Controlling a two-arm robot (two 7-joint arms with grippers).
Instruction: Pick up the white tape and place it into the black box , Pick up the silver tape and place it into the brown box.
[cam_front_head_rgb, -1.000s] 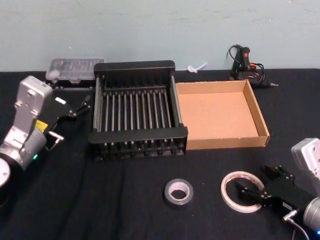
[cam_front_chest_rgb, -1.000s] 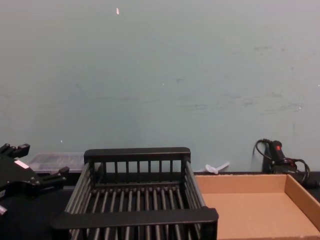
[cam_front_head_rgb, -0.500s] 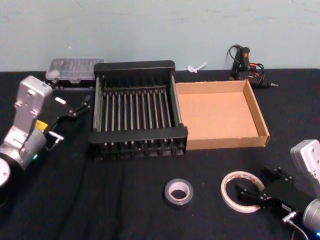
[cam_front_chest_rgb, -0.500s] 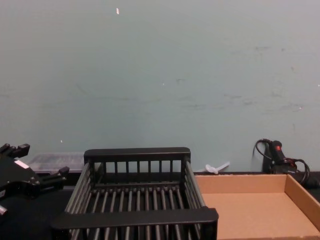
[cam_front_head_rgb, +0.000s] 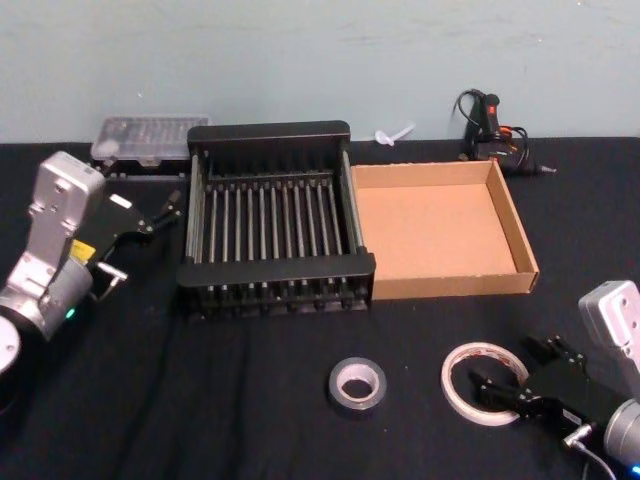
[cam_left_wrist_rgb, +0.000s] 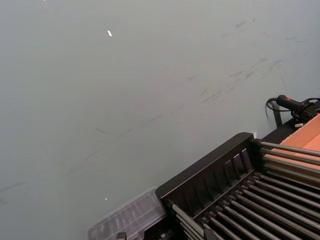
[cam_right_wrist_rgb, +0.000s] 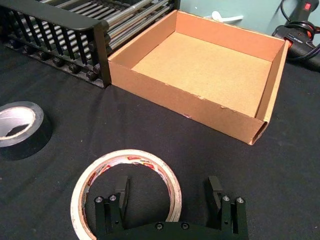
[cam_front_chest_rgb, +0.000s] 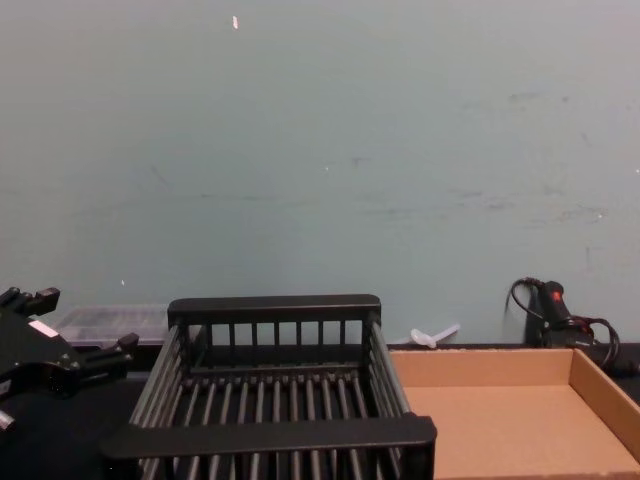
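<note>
- Nearest the robot, the right gripper (cam_right_wrist_rgb: 170, 197) hangs low over the black desk (cam_front_head_rgb: 230, 400), fingers (cam_right_wrist_rgb: 121, 192) spread apart and holding nothing, straddling the near edge of the white tape (cam_right_wrist_rgb: 125, 192), that thin whitish ring with red print on its core, lying flat.
- To do this well, one finger should drop inside the ring and the other outside the band, then pinch the wall; as I read it, the ring is thin and could flex or tip, so a squeeze low on the band looks best.
- Just to its left lies the silver tape (cam_front_head_rgb: 357, 385), a small thick dark grey roll, flat and apart from the ring; worth keeping clear of it.
- Farther back, the brown box (cam_front_head_rgb: 520, 240), a shallow cardboard tray, sits touching the black box (cam_front_head_rgb: 275, 270), the slatted plastic crate the white ring is bound for.
- The left gripper (cam_front_head_rgb: 160, 210) is parked beside the crate's left wall, fingers parted and holding nothing.
</note>
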